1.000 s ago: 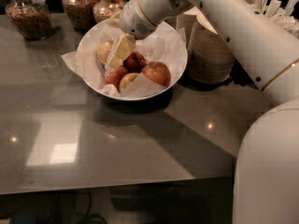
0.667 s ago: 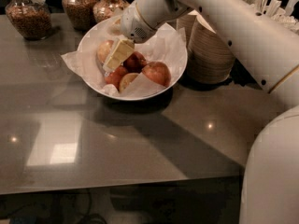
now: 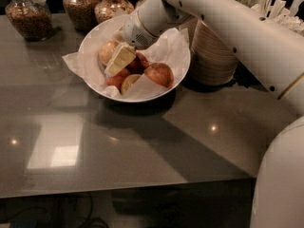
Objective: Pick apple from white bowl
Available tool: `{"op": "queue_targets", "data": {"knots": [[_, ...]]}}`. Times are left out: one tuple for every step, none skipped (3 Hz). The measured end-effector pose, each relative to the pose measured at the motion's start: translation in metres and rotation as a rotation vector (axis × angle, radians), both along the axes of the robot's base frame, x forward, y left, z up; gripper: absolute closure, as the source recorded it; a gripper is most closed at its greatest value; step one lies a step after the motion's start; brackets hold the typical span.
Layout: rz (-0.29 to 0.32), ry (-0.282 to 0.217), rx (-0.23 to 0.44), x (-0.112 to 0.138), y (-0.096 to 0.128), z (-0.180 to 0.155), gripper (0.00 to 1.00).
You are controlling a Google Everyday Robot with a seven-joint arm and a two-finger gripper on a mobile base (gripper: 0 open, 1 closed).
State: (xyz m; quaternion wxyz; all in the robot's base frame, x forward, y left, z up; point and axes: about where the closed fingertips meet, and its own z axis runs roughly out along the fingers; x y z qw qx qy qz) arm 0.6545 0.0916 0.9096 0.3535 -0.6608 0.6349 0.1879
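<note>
The white bowl (image 3: 90,46), lined with crinkled white paper, stands at the back middle of the grey counter and holds several apples. The pale yellowish-tan apple (image 3: 106,51) lies at the bowl's left side. A red apple (image 3: 160,74) lies at the right, and darker red apples (image 3: 140,63) lie in the middle. My gripper (image 3: 119,59) reaches down into the bowl from the upper right. It sits right against the pale apple's right side, above the other apples. The white arm hides the bowl's far rim.
A stack of tan disposable bowls (image 3: 213,56) stands just right of the white bowl. Several glass jars of snacks (image 3: 31,15) line the back left. Wrapped utensils (image 3: 266,4) are at the back right. The counter's front edge (image 3: 123,186) runs across the bottom.
My gripper has sunk a little lower into the bowl, beside the pale apple. The apples and bowl have not moved.
</note>
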Motion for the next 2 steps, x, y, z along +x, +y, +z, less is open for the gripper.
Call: {"op": "queue_targets", "data": {"knots": [[-0.015, 0.02, 0.015, 0.0018, 0.0001, -0.0053, 0.24], [-0.013, 0.043, 0.041, 0.0051, 0.004, -0.0069, 0.25]]}}
